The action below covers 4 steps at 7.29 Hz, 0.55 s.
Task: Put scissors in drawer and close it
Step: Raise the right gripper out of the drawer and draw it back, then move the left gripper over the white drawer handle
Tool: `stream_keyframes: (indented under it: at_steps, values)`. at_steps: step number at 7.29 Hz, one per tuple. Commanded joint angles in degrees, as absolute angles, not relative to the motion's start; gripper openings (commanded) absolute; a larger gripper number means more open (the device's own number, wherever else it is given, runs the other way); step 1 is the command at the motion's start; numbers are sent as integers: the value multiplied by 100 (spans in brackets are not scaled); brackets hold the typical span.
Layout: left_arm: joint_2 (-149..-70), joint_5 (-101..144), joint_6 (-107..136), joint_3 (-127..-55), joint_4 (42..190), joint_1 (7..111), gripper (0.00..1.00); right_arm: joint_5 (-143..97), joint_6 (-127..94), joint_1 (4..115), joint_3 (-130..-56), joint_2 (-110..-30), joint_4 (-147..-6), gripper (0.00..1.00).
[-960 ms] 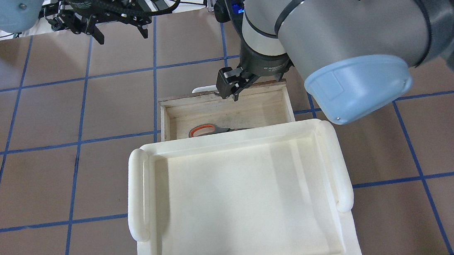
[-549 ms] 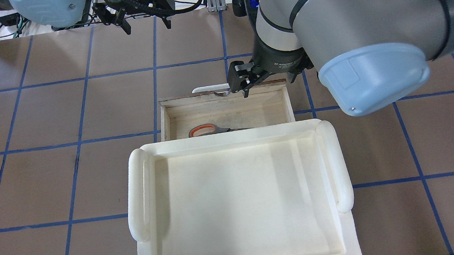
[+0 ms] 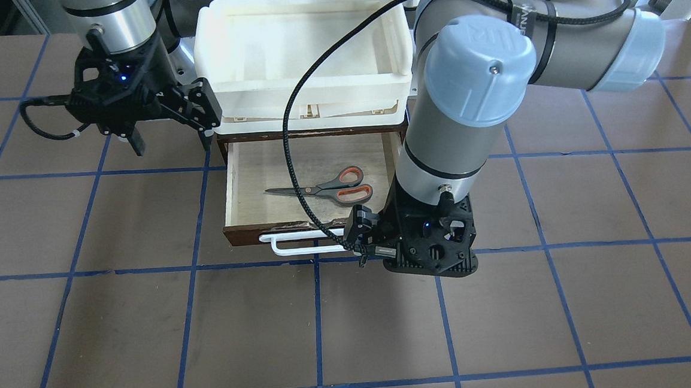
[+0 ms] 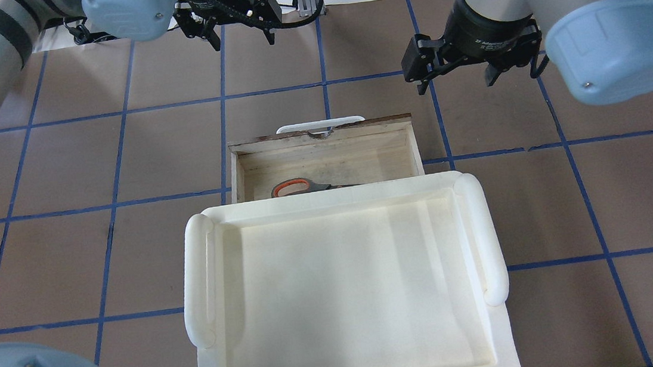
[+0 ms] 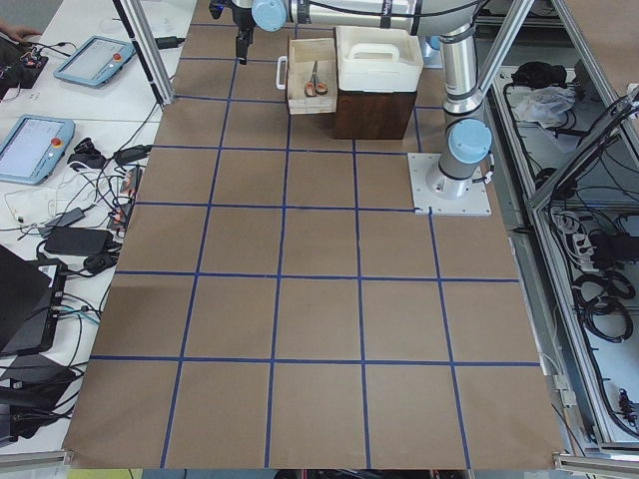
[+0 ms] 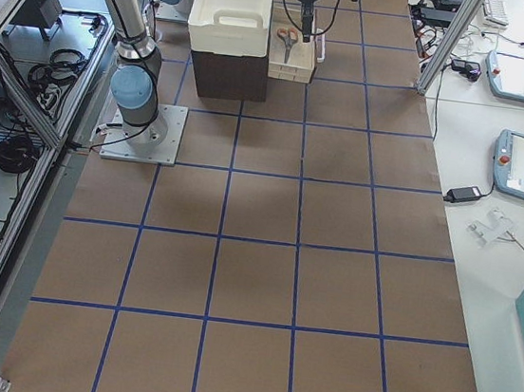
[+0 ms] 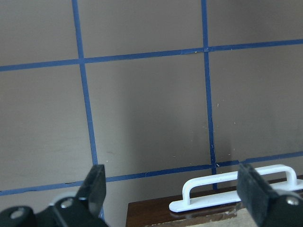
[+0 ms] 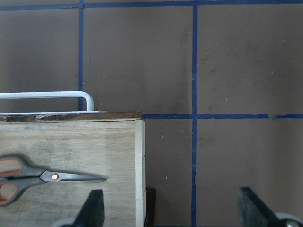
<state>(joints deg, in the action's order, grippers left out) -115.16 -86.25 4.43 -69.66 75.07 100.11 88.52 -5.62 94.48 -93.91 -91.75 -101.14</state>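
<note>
The scissors [image 3: 327,189] already lie flat on the pale floor of the drawer [image 3: 251,233], handles toward the robot's left and blades pointing to its right, roughly parallel to the drawer front. The placing step looks done. What is left is closing, as the drawer is pulled well out from the dark cabinet [image 5: 371,118].

The left claw [image 4: 241,33] hovers just beyond the drawer front, on the operators' side. Its fingers are spread wide with nothing between them, and its wrist view shows the white bar handle [image 3: 291,245] low and to one side. The right claw [image 4: 457,78] is also spread and empty. It hangs by the drawer's right side, and its wrist view looks down on that front corner and the blade tips.

The next move probably falls to the left claw. It would come down in front of the handle or the chipped front and push squarely toward the robot, so that the drawer slides in straight and does not jam.

A white plastic tray [image 4: 328,198] sits on top of the cabinet, overhanging the drawer's back. The left arm's black cable [image 3: 295,161] loops across the open drawer in the front view, and its height above it cannot be judged. The scissors appear to sit below the rim, so they should not catch. The right claw near the drawer's side may need to keep off the brown worktop [image 4: 130,256] path.
</note>
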Motion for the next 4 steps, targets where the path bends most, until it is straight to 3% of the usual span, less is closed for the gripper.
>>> stream_keyframes:
  at_steps: [1,4]
  values:
    - [-11995,-8822,589,-6970,7084,10195,100,8851,-554,9307,-9395,-9307,-10082,100]
    - [-12382,-8930,668,-6856,7848,10327,100,8859,-161,9290,-9325,-9360,-9580,100]
